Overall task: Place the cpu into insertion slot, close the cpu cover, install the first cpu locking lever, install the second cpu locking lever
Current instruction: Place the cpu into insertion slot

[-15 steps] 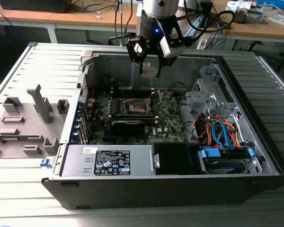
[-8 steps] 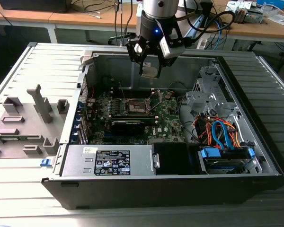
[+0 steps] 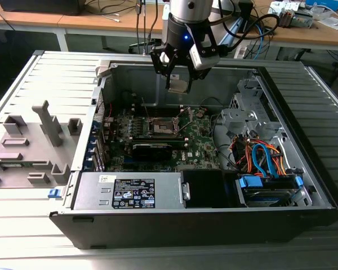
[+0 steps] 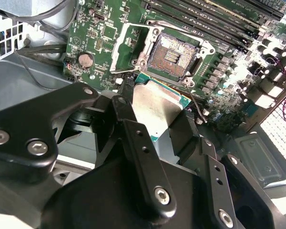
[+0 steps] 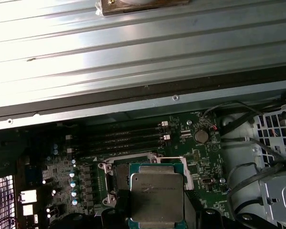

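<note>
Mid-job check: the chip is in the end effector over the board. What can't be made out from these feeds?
Chip underside: faces away in both wrist views.
Socket: in the first wrist view the held chip covers most of it.
End effector grip on the chip's near edge: hidden by its own black body in the second wrist view.
Socket contacts: too small to check in the exterior view.

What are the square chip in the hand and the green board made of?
The cpu top looks like matte silvery metal, with a dull sheen; its green rim suggests laminate. The circuit board looks like green lacquered laminate, probably fibreglass.
</note>
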Motion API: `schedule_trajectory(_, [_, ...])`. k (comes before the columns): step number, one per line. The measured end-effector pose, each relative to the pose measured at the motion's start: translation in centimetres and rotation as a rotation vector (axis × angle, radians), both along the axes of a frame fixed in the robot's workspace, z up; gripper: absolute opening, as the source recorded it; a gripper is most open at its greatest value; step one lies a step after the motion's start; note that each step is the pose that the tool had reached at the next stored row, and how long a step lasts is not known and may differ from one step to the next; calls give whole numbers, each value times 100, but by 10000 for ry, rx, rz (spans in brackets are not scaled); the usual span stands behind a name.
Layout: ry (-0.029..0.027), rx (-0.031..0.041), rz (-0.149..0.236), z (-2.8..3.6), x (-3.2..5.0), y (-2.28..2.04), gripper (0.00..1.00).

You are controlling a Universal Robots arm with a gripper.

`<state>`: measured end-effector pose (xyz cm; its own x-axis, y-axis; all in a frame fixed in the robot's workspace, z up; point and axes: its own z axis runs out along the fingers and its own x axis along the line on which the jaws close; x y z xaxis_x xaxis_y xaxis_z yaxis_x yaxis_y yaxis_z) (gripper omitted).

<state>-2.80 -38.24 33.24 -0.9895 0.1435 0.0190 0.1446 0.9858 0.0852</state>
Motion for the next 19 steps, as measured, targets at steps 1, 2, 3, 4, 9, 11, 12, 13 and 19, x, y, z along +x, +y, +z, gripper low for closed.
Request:
schedule_trajectory(1, [0,0,-15,-1,0,0,54])
schedule_trajectory(2, [0,0,-27,-2,0,0,54])
schedule_trajectory(3, [0,0,-36,-3,0,0,54])
schedule_trajectory(4, [0,0,-48,-4,0,0,54])
schedule_trajectory(9, [1,-1,-95,-7,0,0,54])
schedule_trajectory(11, [0,0,-111,-9,0,0,54])
schedule_trajectory(12, [0,0,-120,-9,0,0,54])
schedule_trajectory(13, [0,0,-127,-10,0,0,54])
schedule_trajectory(19, [0,-1,-178,-14,0,0,54])
